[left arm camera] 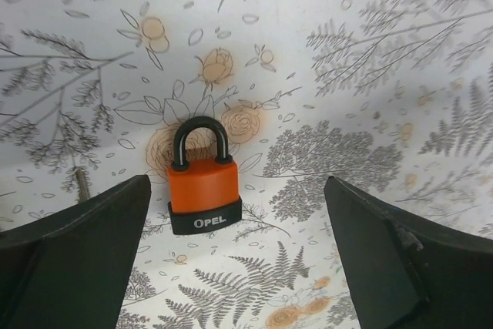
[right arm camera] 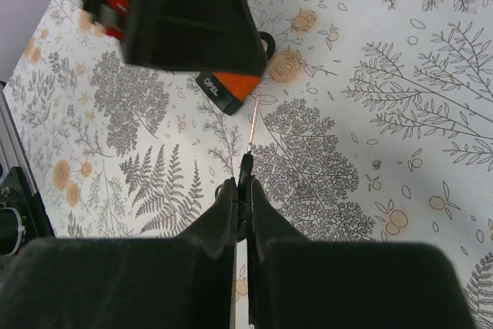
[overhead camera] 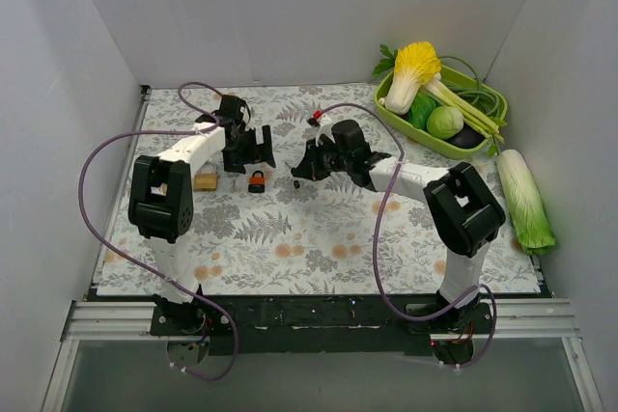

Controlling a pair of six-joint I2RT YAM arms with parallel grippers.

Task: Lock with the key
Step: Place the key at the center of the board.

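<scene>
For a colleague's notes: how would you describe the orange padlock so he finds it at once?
On the leaf-patterned mat, look under the left gripper. The padlock lies flat there; unlike the brass-coloured lock beside it, it has an orange body and black shackle.

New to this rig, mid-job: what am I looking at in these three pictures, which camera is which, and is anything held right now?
Two robot arms are bolted at the near edge. One picture looks down from above and behind; the others come from wrist cameras. On the floral mat lie an orange padlock and a brass padlock; a green tray of vegetables sits far right. The left gripper hangs open over the orange padlock, empty. The right gripper is shut on what looks like the key.
</scene>
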